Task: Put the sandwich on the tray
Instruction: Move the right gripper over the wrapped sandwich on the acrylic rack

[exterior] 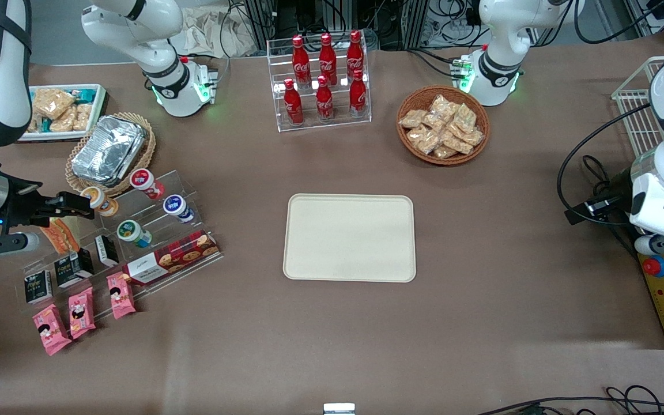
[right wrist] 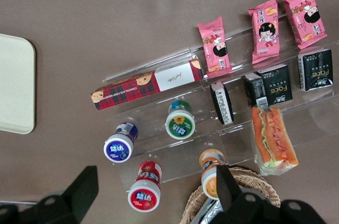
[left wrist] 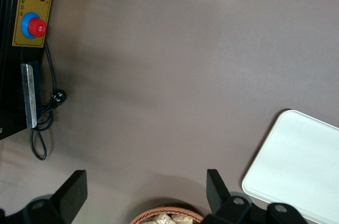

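Observation:
The sandwich (exterior: 60,235) is a clear-wrapped wedge with orange and green filling. It lies on the clear stepped stand (exterior: 193,193) at the working arm's end of the table, and also shows in the right wrist view (right wrist: 273,140). My right gripper (exterior: 77,206) hovers over the stand, open and empty, slightly farther from the front camera than the sandwich. In the right wrist view the gripper (right wrist: 156,192) has its fingers wide apart over a red-capped bottle (right wrist: 144,192). The cream tray (exterior: 349,237) lies empty at mid-table and also shows in the right wrist view (right wrist: 16,83).
The stand also holds small bottles (exterior: 177,207), black packets (exterior: 72,270), pink packets (exterior: 81,311) and a plaid cookie box (exterior: 170,258). A foil container in a wicker basket (exterior: 110,150) sits beside it. A cola rack (exterior: 323,80) and a snack basket (exterior: 442,124) stand farther back.

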`<state>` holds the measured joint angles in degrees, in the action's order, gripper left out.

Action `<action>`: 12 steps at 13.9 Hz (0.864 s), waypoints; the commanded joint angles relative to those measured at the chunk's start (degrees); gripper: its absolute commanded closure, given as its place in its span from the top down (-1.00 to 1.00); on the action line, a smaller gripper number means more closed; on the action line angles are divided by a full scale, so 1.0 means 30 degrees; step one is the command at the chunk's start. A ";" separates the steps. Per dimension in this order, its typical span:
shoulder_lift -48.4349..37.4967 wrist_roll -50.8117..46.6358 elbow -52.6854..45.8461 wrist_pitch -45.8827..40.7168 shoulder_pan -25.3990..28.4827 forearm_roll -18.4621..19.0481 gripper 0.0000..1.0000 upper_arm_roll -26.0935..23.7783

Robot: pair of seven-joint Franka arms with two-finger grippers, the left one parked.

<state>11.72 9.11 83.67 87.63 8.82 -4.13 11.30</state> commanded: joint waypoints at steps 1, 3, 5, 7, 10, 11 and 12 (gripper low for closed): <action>-0.0012 -0.0252 -0.0087 -0.0032 -0.0012 0.0000 0.98 -0.0047; -0.0012 -0.0252 -0.0087 -0.0031 -0.0011 0.0029 0.98 -0.0047; -0.0012 -0.0252 -0.0087 -0.0031 -0.0012 0.0029 0.98 -0.0047; -0.0012 -0.0223 -0.0087 -0.0031 -0.0011 0.0029 0.98 -0.0047; 0.0018 -0.0077 0.0029 -0.0002 -0.0070 -0.0060 0.98 0.0041; 0.0018 -0.0047 0.0117 -0.0031 0.0017 0.0086 0.98 0.0012; -0.0011 0.0011 0.0147 -0.0031 0.0047 0.0175 0.98 0.0011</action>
<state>11.82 9.13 83.79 87.63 8.73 -4.13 11.39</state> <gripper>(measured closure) 0.009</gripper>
